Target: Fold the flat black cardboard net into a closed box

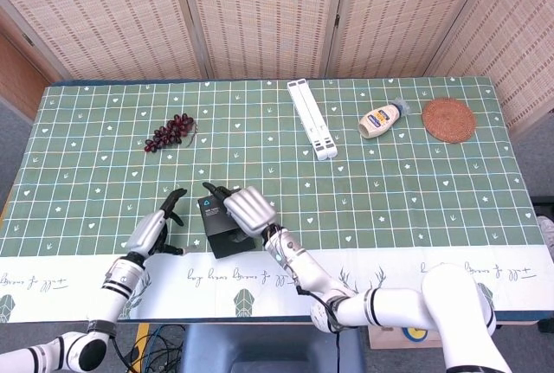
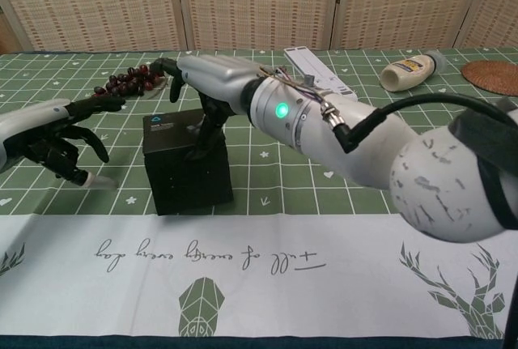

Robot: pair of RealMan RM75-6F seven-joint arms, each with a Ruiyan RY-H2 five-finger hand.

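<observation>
The black cardboard box (image 1: 218,233) (image 2: 188,172) stands closed near the table's front edge, turned at an angle, with a small blue mark on its lid. My right hand (image 1: 249,210) (image 2: 212,83) lies palm down over the lid. Its fingers (image 2: 202,132) stretch toward the box's far left corner and its thumb reaches down over the lid's near right part. My left hand (image 1: 154,232) (image 2: 55,140) hovers left of the box, apart from it, with its fingers spread and nothing in it.
A bunch of dark grapes (image 1: 170,132) (image 2: 125,82) lies behind the box to the left. A white folded stand (image 1: 312,119), a mayonnaise bottle (image 1: 381,118) (image 2: 413,70) and a woven coaster (image 1: 448,119) sit at the far right. A white runner (image 2: 324,260) covers the front edge.
</observation>
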